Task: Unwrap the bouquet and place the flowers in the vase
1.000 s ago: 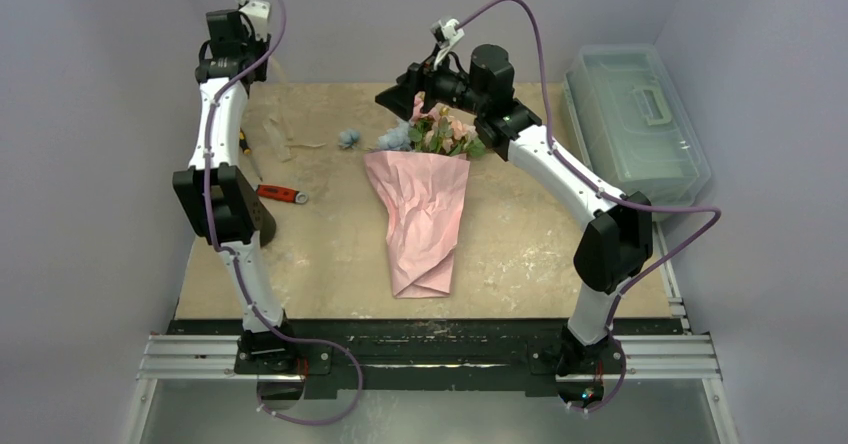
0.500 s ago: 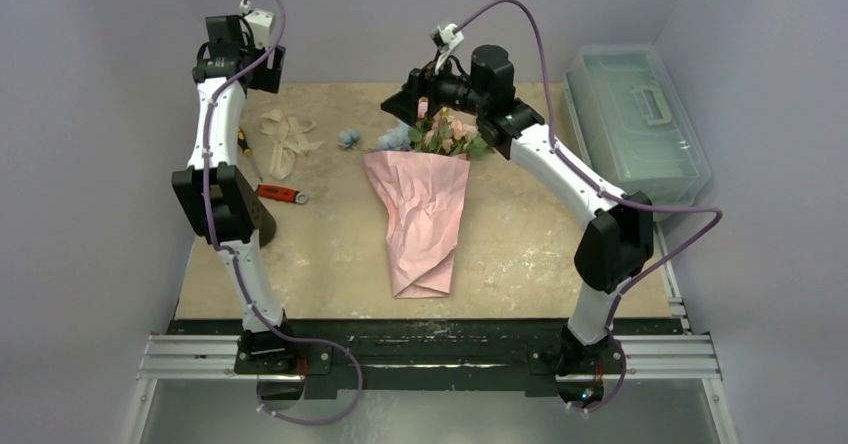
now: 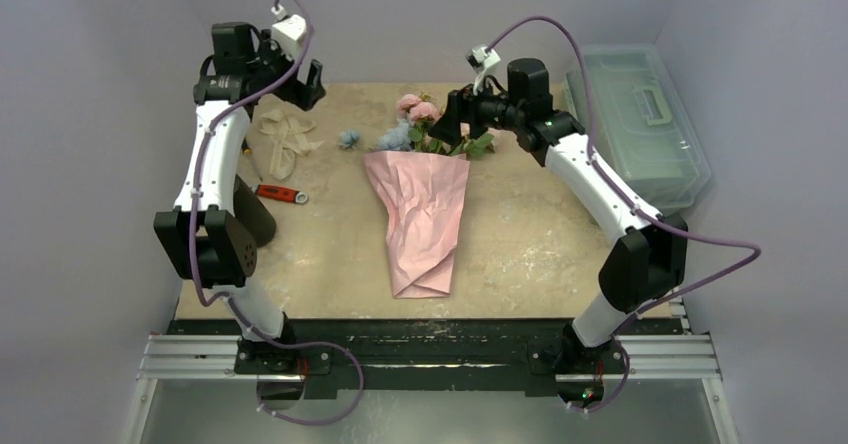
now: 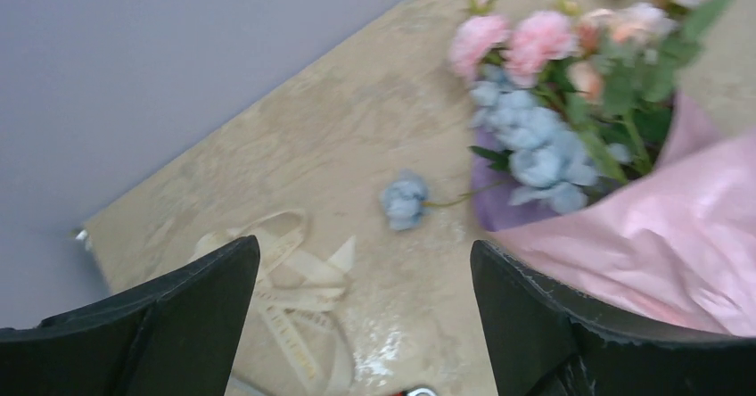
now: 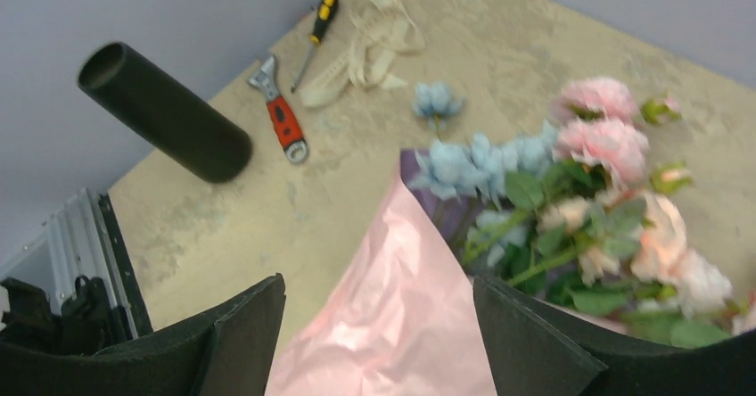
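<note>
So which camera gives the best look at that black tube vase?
The right wrist view: the vase shows whole there, open mouth included, near the red-handled wrench. In the top view the left arm hides most of it. The left wrist view misses it.

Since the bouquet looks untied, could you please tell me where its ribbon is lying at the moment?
In the top view the ribbon lies flat at the far left, between the screwdriver and a loose blue flower.
</note>
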Controlling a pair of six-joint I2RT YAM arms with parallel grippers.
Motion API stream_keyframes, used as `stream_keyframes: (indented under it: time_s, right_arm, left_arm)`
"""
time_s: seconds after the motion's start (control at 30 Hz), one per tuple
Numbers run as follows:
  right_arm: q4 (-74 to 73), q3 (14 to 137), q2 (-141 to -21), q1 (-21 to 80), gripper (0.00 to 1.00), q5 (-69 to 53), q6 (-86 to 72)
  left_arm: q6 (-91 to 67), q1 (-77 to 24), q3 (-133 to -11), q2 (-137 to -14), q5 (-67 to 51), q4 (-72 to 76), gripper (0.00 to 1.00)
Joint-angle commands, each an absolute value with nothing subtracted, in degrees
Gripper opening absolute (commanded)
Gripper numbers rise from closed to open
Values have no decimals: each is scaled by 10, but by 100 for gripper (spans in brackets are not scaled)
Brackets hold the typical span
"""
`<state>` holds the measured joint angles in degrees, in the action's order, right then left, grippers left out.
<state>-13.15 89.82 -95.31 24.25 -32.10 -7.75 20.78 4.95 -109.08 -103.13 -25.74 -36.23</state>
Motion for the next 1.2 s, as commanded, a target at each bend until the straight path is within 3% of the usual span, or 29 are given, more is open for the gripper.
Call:
stream_keyframes:
  time_s: [0.0,0.2,0.37,0.6,0.73,0.97,1.17]
  right_arm:
    - [-218,855,-914,209,82,-326,-29]
    - [-234,774,-917,169,83,-318,-4]
    - [-275,761,-953,153,83,-345,15]
    - [-241,696,-969,153,80,-416,-19]
    - [-207,669,-989,154,78,-445,-60]
    - [-158,661,-1027,153,58,-456,-78]
    - [-138,687,-1061,154,39,-465,-84]
  left_arm:
    - [251,-2,-1014,-975,-386,-330,89]
    - [305,-72,-951,-941,-414,-340,94]
    - [258,-105,-905,-944,-444,-400,90]
    - [73,-126,-663,-879,-452,-218,84]
    - [30,-131,-622,-890,-456,-189,85]
    - [-33,-143,-571,-929,-448,-109,85]
    - [-63,-148,-573,-976,-444,-54,71]
